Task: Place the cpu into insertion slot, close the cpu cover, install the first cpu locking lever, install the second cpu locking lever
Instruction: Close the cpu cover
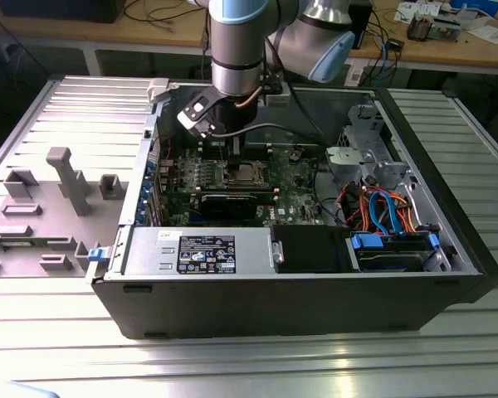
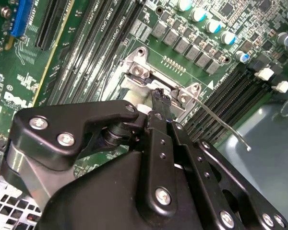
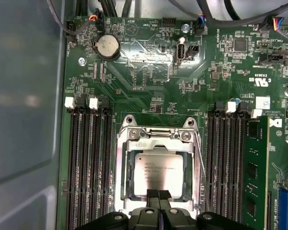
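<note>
The cpu (image 3: 157,170), a silver-grey square, lies in the socket on the green motherboard (image 3: 149,72). The cpu cover (image 3: 156,143) lies flat around it, and the chip shows through its window. My gripper (image 3: 158,194) stands right over the socket's near edge, its two black fingertips (image 3: 152,194) pressed together with nothing between them. In the second wrist view the fingertip (image 2: 161,97) sits at the socket's metal frame (image 2: 139,69). A thin wire locking lever (image 2: 223,127) sticks out free from the socket's side. In the exterior view my gripper (image 1: 236,153) hangs just above the cpu (image 1: 243,172).
Black memory slots (image 3: 86,163) flank the socket on both sides. A green card (image 3: 256,172) stands beside one bank. The open case's walls (image 1: 315,298), a labelled power supply (image 1: 206,251) and a drive cage with cables (image 1: 382,207) surround the board.
</note>
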Action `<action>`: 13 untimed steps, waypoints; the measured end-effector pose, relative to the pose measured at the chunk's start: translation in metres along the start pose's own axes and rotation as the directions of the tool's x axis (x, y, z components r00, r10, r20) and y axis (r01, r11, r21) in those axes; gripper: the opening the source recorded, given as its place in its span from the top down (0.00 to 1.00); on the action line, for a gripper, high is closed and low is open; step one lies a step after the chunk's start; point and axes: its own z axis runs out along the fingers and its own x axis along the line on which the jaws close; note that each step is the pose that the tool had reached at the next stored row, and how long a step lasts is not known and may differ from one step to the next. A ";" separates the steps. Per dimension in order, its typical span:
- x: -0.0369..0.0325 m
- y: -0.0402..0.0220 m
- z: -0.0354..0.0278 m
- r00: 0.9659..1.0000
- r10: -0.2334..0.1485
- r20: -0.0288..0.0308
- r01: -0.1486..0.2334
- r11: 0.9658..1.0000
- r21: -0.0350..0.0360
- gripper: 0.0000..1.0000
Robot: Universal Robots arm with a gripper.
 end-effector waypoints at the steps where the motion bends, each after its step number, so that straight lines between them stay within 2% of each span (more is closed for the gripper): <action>1: 0.0000 0.0000 0.0014 1.000 0.000 0.000 0.000 1.000 0.000 0.89; 6: -0.0001 -0.0004 0.0080 1.000 -0.002 0.002 0.002 1.000 0.002 0.89; 8: 0.0002 -0.0002 0.0090 1.000 -0.002 0.000 0.002 1.000 0.001 0.89; 12: 0.0005 0.0001 0.0056 1.000 -0.003 0.001 0.003 1.000 0.000 0.89; 13: 0.0005 0.0001 0.0041 1.000 -0.003 0.003 0.003 1.000 0.000 0.89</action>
